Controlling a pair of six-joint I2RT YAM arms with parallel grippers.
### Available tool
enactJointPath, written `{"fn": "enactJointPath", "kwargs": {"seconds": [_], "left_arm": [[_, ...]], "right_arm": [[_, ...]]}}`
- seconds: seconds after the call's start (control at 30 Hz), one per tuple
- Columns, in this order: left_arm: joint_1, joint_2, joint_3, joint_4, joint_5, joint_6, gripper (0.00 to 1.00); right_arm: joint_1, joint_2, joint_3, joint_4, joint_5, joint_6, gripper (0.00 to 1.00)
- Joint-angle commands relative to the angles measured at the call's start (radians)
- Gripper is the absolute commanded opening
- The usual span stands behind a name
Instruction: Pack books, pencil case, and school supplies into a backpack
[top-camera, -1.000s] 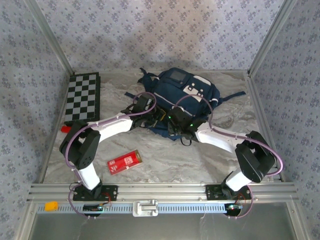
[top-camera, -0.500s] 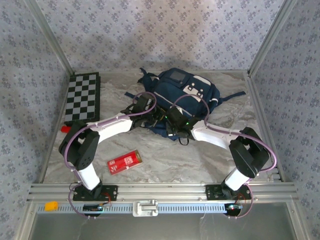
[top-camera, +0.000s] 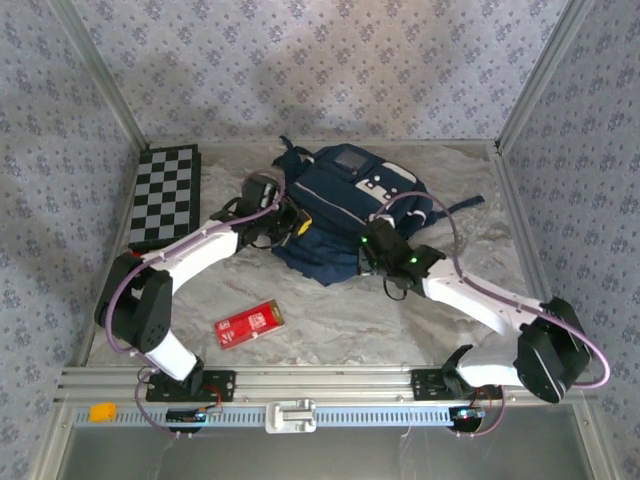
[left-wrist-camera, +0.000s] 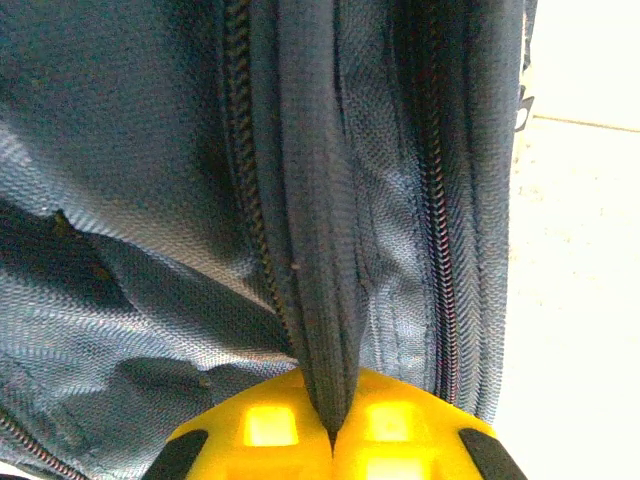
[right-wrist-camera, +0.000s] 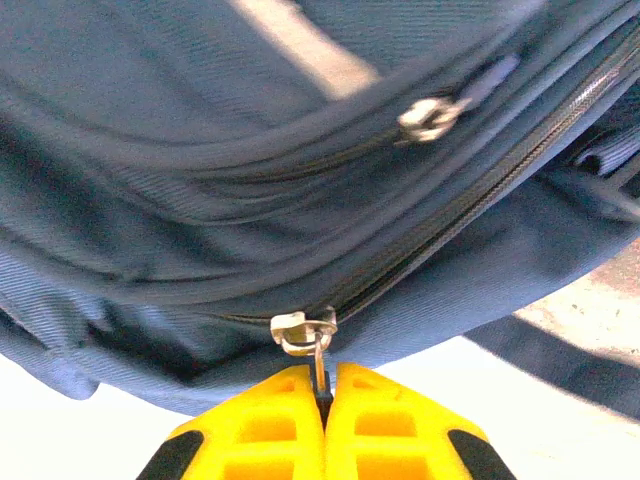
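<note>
While both pairs of yellow fingers are pressed fully together, the right gripper (right-wrist-camera: 325, 385) is seen clamped on the metal zipper pull (right-wrist-camera: 318, 355) of the backpack (top-camera: 345, 200). The slider sits just above the fingertips, and a zipped run of teeth leads off to its right. The left gripper (left-wrist-camera: 332, 432) is likewise closed, and a ridge of navy fabric (left-wrist-camera: 315, 300) between two zipper tracks is pinched in it. The bag is thus braced by one arm while its zipper is held by the other.

The step in hand is judged to be the opening of a compartment, so that packing can begin. A steady pull along the zipper line is called for next, with the fabric held taut against it. A slip of the thin tab from the fingers is judged the likeliest fault.

The backpack lies at the far middle of the table (top-camera: 400, 330), and both arms are reached to its near edge. The pencil case (top-camera: 250, 323) is not yet packed and lies on the near left, well apart from the bag. A chequered board (top-camera: 165, 195) lies at the far left.
</note>
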Motion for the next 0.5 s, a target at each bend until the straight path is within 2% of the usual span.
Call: {"fn": "enactJointPath", "kwargs": {"seconds": [0.0, 0.07, 0.13, 0.2, 0.33, 0.4, 0.47], "left_arm": [[0.127, 0.001, 0.072, 0.003, -0.035, 0.146, 0.0], [0.174, 0.057, 0.135, 0.011, 0.058, 0.233, 0.0], [0.215, 0.112, 0.205, -0.047, 0.115, 0.281, 0.0], [0.238, 0.138, 0.221, -0.031, 0.158, 0.288, 0.01], [0.228, 0.099, 0.16, 0.0, 0.164, 0.235, 0.28], [0.196, 0.048, 0.066, 0.077, 0.153, 0.151, 0.37], [0.144, -0.009, -0.026, 0.127, 0.096, 0.065, 0.44]], "right_arm": [[-0.087, -0.064, -0.039, -0.18, -0.015, -0.027, 0.0], [-0.06, -0.063, -0.004, -0.168, -0.067, -0.033, 0.0], [0.012, -0.034, 0.04, -0.143, -0.046, -0.023, 0.0], [0.065, 0.023, 0.085, -0.115, -0.035, -0.016, 0.0], [0.085, 0.154, 0.151, -0.064, -0.057, 0.004, 0.0], [0.101, 0.173, 0.15, -0.032, -0.047, 0.006, 0.0], [0.105, 0.183, 0.145, -0.017, -0.045, 0.019, 0.0]]}}
